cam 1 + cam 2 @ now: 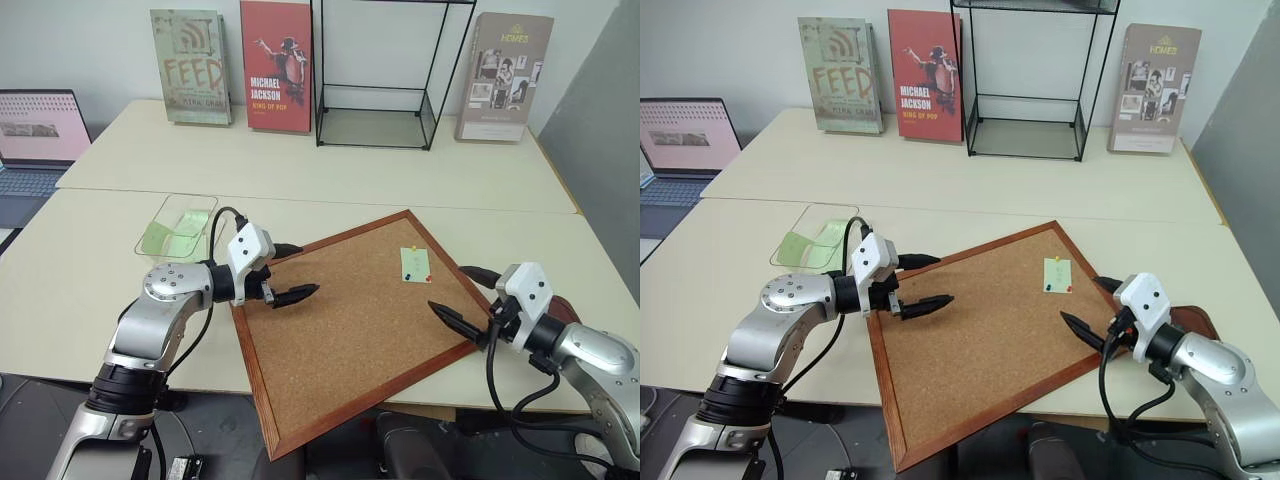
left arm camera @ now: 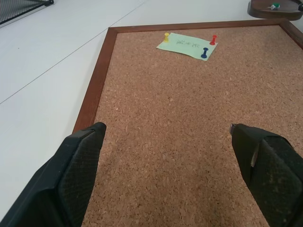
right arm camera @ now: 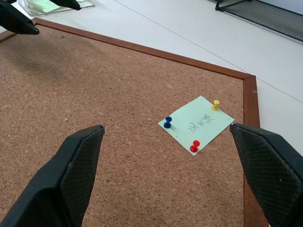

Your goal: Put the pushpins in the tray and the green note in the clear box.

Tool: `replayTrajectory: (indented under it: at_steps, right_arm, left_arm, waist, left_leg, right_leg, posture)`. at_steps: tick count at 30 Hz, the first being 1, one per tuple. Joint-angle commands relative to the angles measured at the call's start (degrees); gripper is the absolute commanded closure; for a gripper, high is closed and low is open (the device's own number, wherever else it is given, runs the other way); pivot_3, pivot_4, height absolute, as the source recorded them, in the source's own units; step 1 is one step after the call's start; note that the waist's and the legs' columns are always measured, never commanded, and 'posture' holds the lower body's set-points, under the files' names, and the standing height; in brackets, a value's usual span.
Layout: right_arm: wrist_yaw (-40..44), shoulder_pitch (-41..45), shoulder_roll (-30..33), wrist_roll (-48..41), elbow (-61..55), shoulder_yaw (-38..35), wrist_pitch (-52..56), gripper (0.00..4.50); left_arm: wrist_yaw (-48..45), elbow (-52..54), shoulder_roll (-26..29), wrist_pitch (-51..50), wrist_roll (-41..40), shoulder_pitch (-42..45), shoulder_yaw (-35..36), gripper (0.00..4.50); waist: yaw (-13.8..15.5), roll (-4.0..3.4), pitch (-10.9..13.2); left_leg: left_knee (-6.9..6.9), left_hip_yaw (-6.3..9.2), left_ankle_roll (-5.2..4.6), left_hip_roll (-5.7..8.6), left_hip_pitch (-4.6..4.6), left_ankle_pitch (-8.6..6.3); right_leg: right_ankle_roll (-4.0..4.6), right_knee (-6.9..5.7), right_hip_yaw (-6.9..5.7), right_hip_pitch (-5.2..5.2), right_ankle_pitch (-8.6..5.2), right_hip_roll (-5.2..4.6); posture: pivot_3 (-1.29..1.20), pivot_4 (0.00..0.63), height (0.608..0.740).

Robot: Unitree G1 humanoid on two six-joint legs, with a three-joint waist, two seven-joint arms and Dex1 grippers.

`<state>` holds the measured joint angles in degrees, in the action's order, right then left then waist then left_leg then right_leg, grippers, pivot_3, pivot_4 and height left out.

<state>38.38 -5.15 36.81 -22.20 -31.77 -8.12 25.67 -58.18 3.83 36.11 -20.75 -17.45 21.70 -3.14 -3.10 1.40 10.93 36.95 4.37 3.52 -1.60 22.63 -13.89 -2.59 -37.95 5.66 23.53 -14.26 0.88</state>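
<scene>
The pale green note (image 3: 196,124) lies on the corkboard's far right corner. Three pushpins hold it: a yellow one (image 3: 216,104), a blue one (image 3: 167,122) and a red one (image 3: 194,146). The dark reddish-brown tray (image 2: 263,11) sits just off the board's right edge with a green pin (image 2: 273,6) in it, partly behind my right arm. The clear box (image 1: 178,228) stands left of the board with green slips inside. My left gripper (image 1: 306,270) hovers open over the board's left edge. My right gripper (image 1: 448,288) is open at the right edge, near the note.
The wood-framed corkboard (image 1: 350,330) lies skewed and overhangs the table's front edge. A black wire-frame case (image 1: 375,110) and three upright books (image 1: 275,65) stand at the back. A laptop (image 1: 40,135) sits at the far left.
</scene>
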Motion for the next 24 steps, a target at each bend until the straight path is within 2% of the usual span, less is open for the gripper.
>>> replayTrajectory:
  at_steps: [1, 5, 9, 24]
  right_arm:
    - [-0.2, 0.4, -0.1, 0.2, -1.1, -0.4, -1.5, 0.00]
    - [-0.4, 0.6, -0.3, 0.5, -1.2, -0.3, -1.3, 0.00]
    - [-0.7, -0.1, -0.6, 0.8, -1.9, 0.0, -1.3, 0.00]
    - [-1.3, -1.3, -0.9, 1.5, -2.8, 0.6, -1.4, 0.00]
  left_arm:
    - [-0.6, 0.3, -0.3, 2.3, -1.5, 1.0, 1.6, 0.03]
    - [1.1, 1.0, 0.5, 0.5, 0.6, 2.0, 0.2, 0.03]
    - [1.2, 0.6, -0.7, -0.6, -1.5, 3.4, 1.4, 0.03]
    - [-0.8, -2.3, -0.4, -2.0, -1.3, 5.9, 0.1, 0.03]
  waist:
    - [0.0, 0.00, 0.0]
    - [0.0, 0.00, 0.0]
    - [0.0, 0.00, 0.0]
    - [0.0, 0.00, 0.0]
  left_leg:
    - [0.00, 0.00, 0.00, 0.00, 0.00, 0.00]
    - [0.00, 0.00, 0.00, 0.00, 0.01, 0.00]
    - [0.00, 0.00, 0.00, 0.00, 0.01, 0.00]
    - [0.00, 0.00, 0.00, 0.00, 0.01, 0.00]
  right_leg:
    - [0.00, 0.00, 0.00, 0.00, 0.00, 0.00]
    - [0.00, 0.00, 0.00, 0.00, 0.00, 0.00]
    - [0.00, 0.00, 0.00, 0.00, 0.00, 0.00]
    - [-0.01, 0.00, 0.00, 0.00, 0.01, 0.00]
  posture:
    - [0.00, 0.150, 0.740]
    - [0.00, 0.150, 0.740]
    - [0.00, 0.150, 0.740]
    - [0.00, 0.150, 0.740]
